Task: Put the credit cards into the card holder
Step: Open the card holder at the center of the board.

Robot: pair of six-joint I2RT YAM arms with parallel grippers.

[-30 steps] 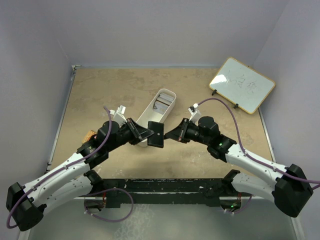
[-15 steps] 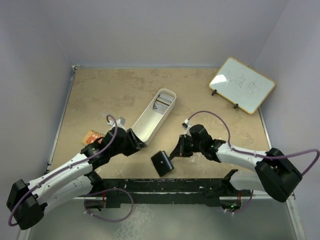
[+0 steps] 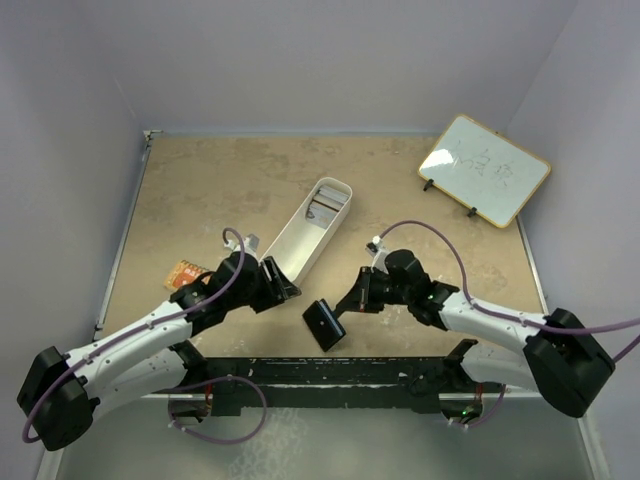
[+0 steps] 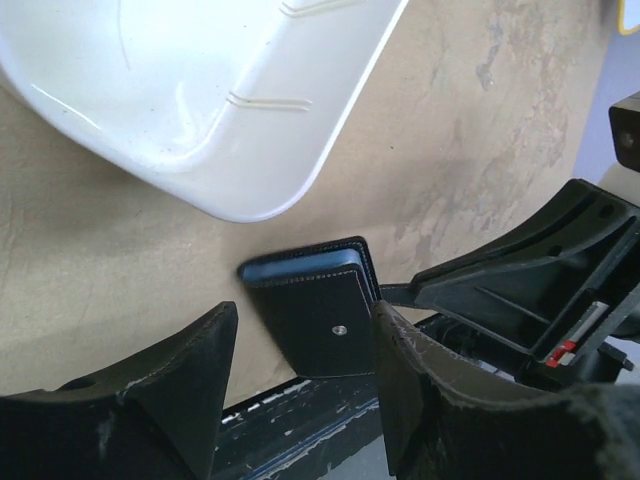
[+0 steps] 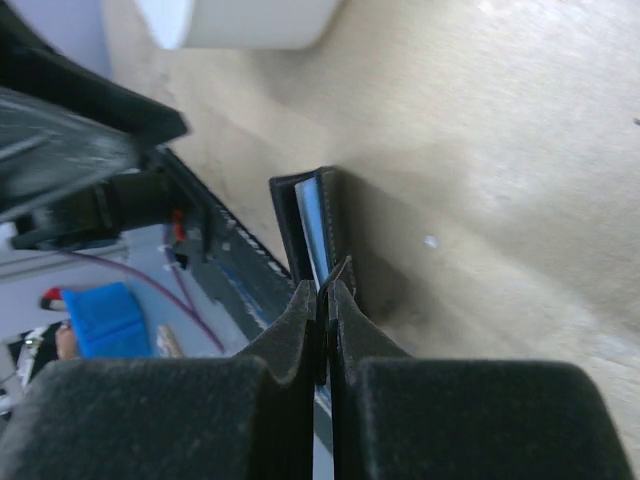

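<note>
At the far left of the worktop [image 3: 200,190] a small orange item [image 3: 185,272] lies beside the left arm. The left gripper [image 3: 283,287] hangs low near the worktop's near edge, its jaws spread apart and holding nothing. In the left wrist view the card holder [image 4: 318,318] shows in the gap beyond them. Just past that gripper, the long white tray [image 3: 300,240] runs diagonally away from the arms, and the credit cards [image 3: 322,208], a grey-silver stack, sit inside it at its far end. The card holder lies to the right of the tray's near end, apart from it, close to the worktop's near edge. It is folded shut, black side and snap stud showing, with a strip of blue-grey lining along one edge. The right gripper [image 5: 325,290] meets it from the right, jaws pressed together on a thin edge of the holder. At the far right corner a small whiteboard [image 3: 484,168] stands tilted.
</note>
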